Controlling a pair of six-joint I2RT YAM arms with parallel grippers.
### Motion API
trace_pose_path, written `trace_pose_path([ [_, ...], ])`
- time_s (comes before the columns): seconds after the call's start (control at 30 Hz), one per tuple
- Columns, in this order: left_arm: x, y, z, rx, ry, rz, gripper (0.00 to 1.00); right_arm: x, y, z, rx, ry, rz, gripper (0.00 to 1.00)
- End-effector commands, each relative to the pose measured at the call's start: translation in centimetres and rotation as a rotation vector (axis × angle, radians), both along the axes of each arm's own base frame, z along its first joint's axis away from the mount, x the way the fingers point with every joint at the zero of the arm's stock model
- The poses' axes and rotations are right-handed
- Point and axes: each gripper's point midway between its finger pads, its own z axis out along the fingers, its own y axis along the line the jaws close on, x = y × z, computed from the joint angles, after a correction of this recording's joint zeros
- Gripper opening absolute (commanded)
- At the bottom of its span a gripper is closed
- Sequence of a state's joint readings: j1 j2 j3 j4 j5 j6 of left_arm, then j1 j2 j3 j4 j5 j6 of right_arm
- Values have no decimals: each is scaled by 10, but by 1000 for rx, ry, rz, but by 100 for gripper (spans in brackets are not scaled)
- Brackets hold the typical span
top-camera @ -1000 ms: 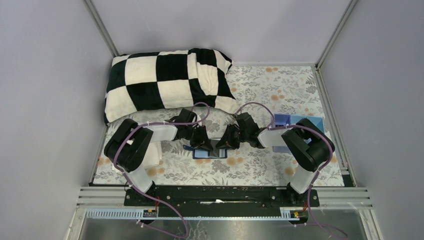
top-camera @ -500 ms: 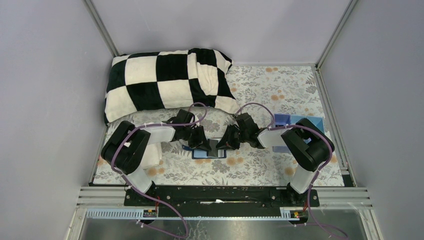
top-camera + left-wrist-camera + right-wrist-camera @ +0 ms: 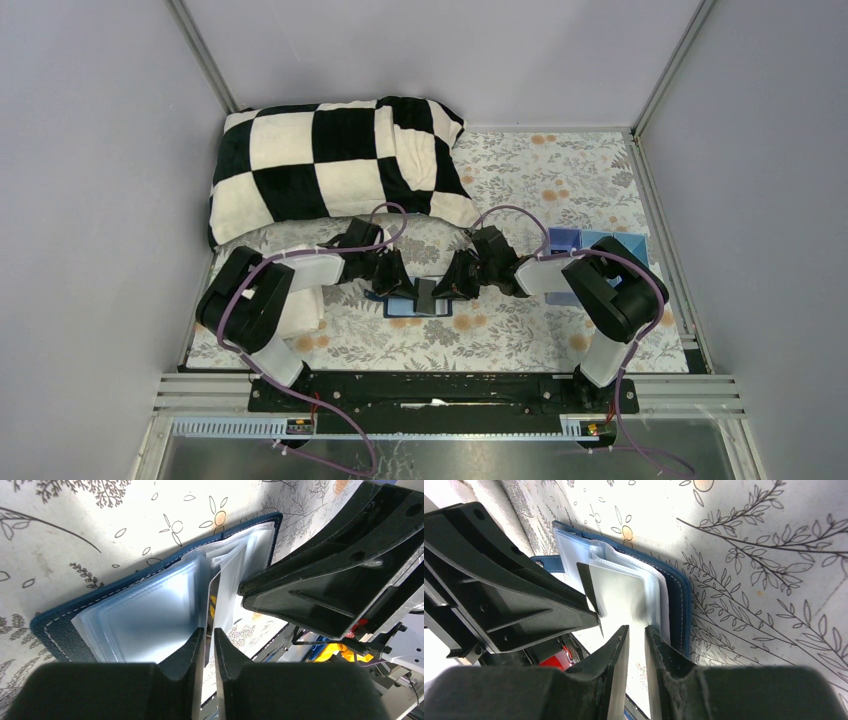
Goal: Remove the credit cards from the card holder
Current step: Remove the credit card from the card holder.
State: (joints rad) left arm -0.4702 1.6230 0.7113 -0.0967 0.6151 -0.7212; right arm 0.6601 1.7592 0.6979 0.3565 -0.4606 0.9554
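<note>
Left elbow (image 3: 245, 300) swung outward; card holder (image 3: 56, 622) open between left jaws and right jaws, both nipping sleeves (image 3: 621, 595).

One card holder (image 3: 150, 605), one checkered pillow (image 3: 330, 165), and seemingly one blue tray (image 3: 565, 240).

- Top external: high at the near edge, looking down over the whole table (image 3: 560, 180).
- Left wrist: close, facing right across the card holder (image 3: 140, 605).
- Right wrist: equally close, facing left; both apparently share its middle leaves.
</note>
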Motion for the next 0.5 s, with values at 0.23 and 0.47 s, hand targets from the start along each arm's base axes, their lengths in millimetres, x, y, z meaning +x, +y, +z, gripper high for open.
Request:
trace_pose_path([
  [0.23, 9, -4, 8, -41, -49, -5, 0, -6, -10, -21, -93, 26, -3, 26],
  [0.47, 9, 4, 8, -14, -58, 1, 0, -8, -15, -27, -111, 35, -15, 25],
])
